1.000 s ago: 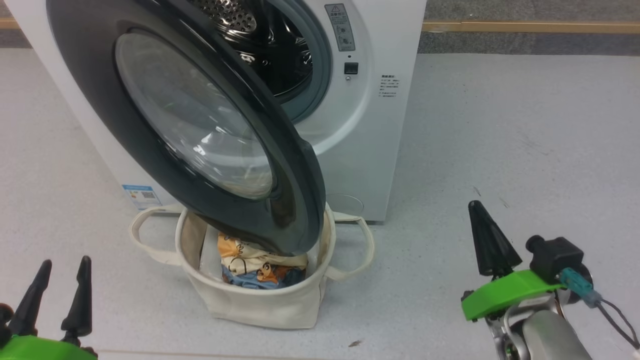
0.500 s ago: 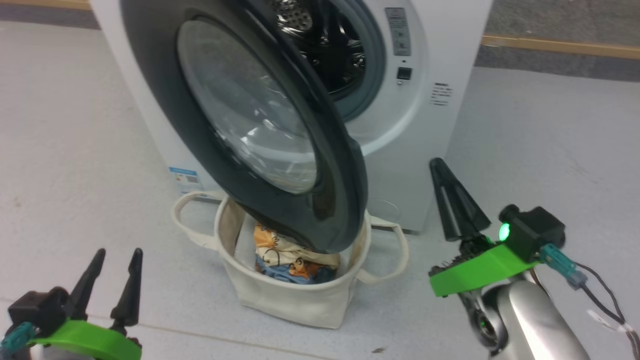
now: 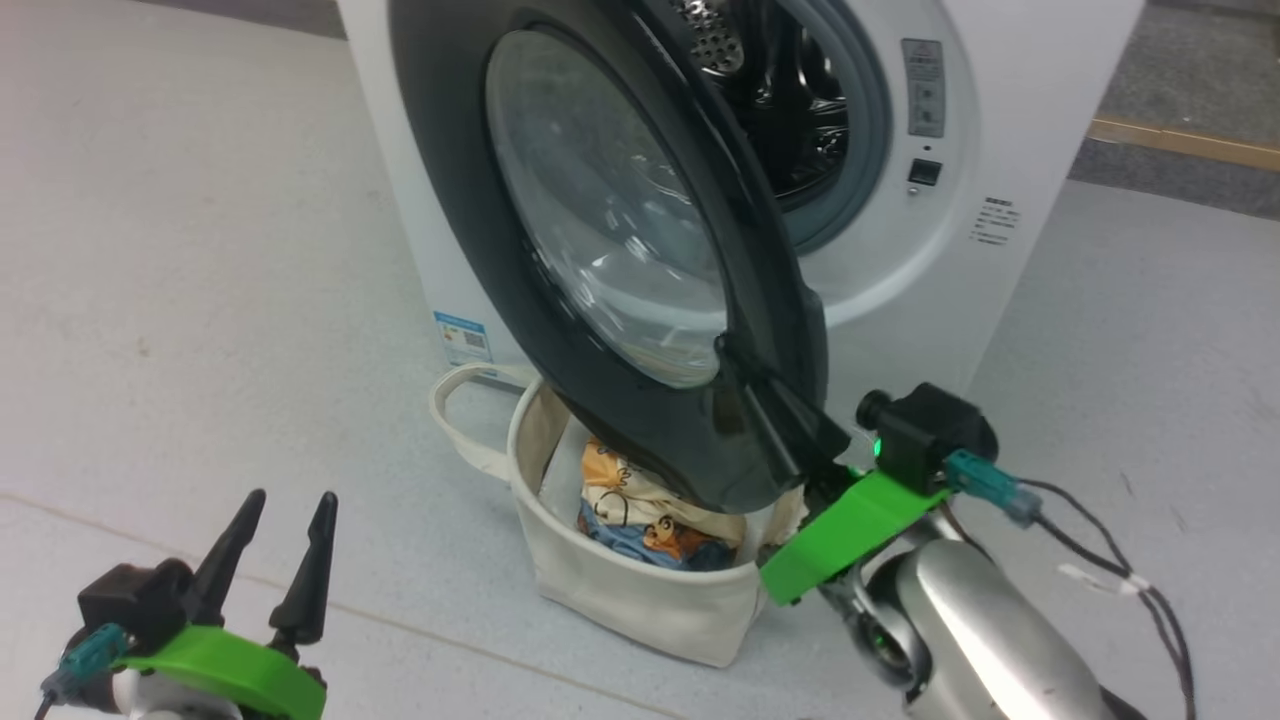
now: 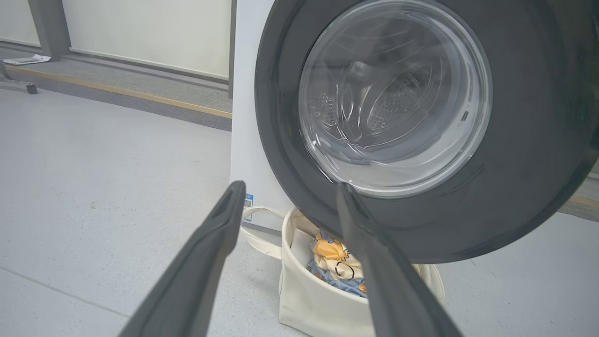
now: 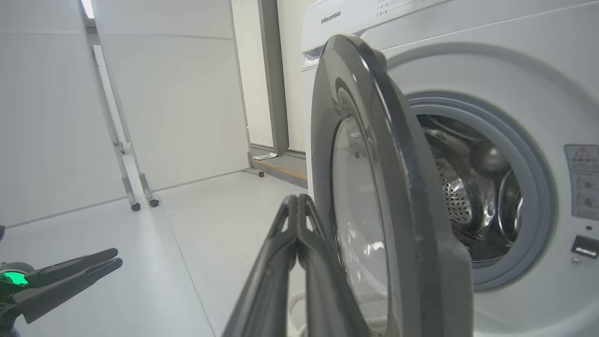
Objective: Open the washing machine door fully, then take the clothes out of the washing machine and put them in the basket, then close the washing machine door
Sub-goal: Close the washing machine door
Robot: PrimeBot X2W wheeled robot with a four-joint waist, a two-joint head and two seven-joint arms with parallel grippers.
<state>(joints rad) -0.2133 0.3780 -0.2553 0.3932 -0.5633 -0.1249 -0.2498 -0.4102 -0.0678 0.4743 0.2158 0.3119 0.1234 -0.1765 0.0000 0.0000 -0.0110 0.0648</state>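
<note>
Head view shows my closed right pincer (image 3: 730,360) at the outer face of the washing machine door (image 3: 600,220), which hangs half open over the basket (image 3: 640,600) with the clothes (image 3: 640,510), so I would push its rim slowly and evenly, with my open left pincer (image 3: 290,497) well aside.

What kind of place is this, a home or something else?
Probably a lab or test room rather than a home: the washing machine stands free on a wide pale floor, and white partition panels on wheeled feet stand nearby.
</note>
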